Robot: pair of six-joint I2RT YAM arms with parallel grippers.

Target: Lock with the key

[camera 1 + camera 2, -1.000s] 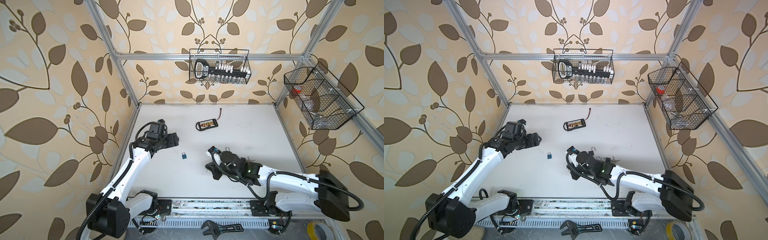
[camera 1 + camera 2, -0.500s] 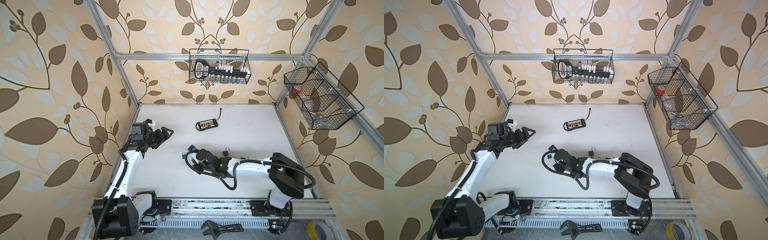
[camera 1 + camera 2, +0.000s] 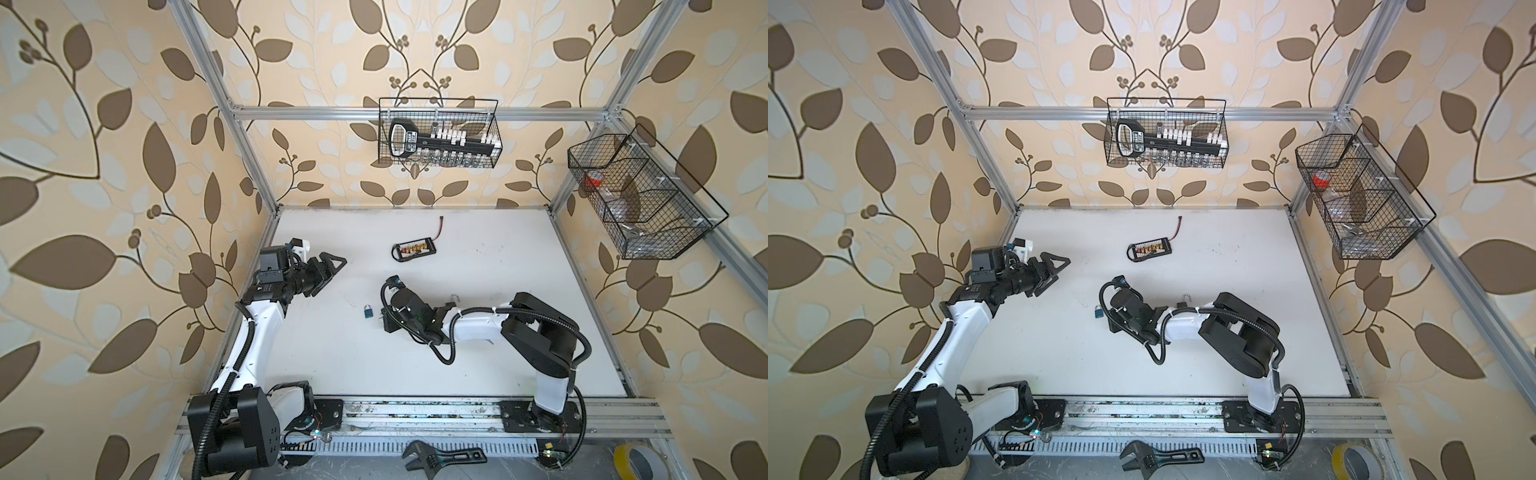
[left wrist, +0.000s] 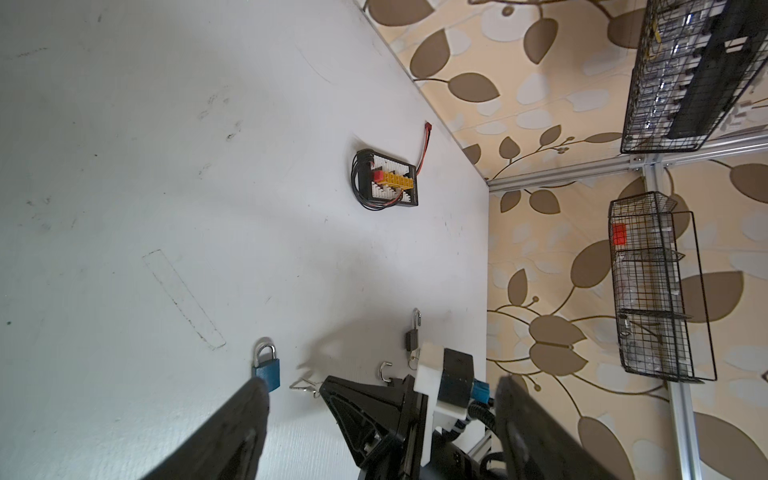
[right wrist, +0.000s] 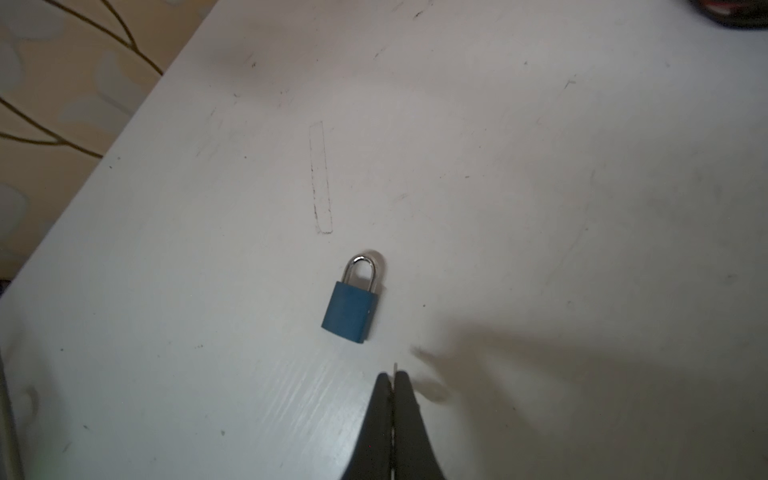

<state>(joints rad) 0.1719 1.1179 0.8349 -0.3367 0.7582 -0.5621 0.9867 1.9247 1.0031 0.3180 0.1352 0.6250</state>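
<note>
Tabletop; right hand closed (near padlock)

Both arms share one build. The left arm has glossy white link shells between black joint housings, and its black ribbed left cable runs along the side. Its base is a boxy black housing with small holes in one face. The right arm matches it, with the right cable bound by white zip ties. A white bracket sits on the left wrist, a blue plug on the right. The left end effector has black, triangular open-frame fingers. The right end effector has matte black tapering fingers.
</note>
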